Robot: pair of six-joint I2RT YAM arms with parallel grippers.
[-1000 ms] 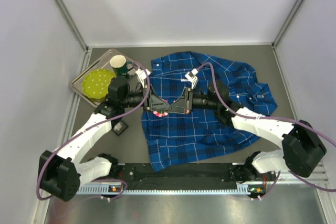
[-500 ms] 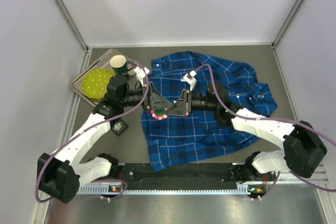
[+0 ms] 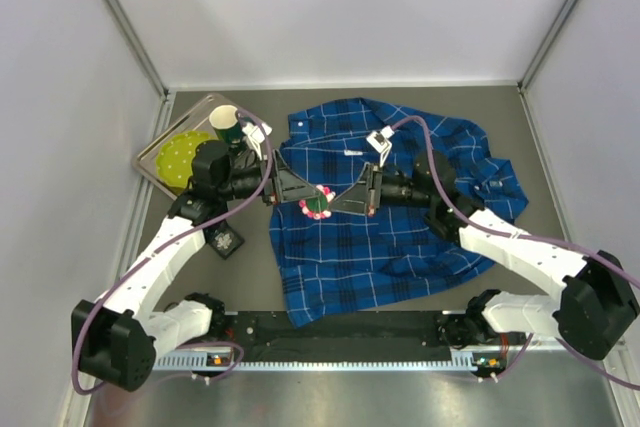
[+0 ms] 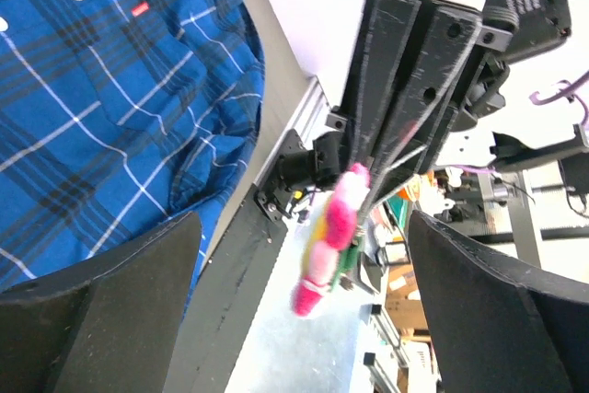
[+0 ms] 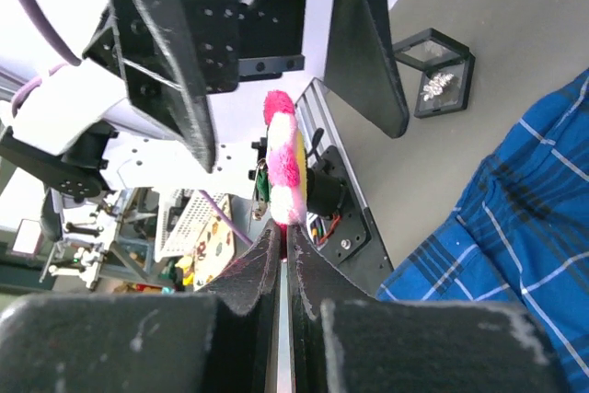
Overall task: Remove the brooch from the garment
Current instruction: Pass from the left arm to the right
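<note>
- The garment (image 3: 380, 247) lies on the table (image 3: 560, 127), centre to right.
- The brooch (image 3: 316, 205) is raised above the garment's left part.
- The tray (image 3: 148, 165) sits left of the garment, at the rear.
- The cup (image 3: 226, 124) stands on the tray.
- The small case (image 3: 224, 240) lies before the tray.

The left fingers (image 4: 101, 301) sprang apart. A second ago they were nearly closed against the brooch (image 3: 316, 206), and they ended spread wide on either side of it, no longer touching it. The left arm (image 3: 165, 257) drew back toward its own side, so its wrist sat a little farther from the garment (image 3: 400, 237). The right arm (image 3: 520, 247) slid its wrist rightward and its elbow swung out toward the right wall. The brooch shifted slightly up and right in the overhead view, left pinched at the tip of the right fingers (image 5: 248, 273) alone.
</note>
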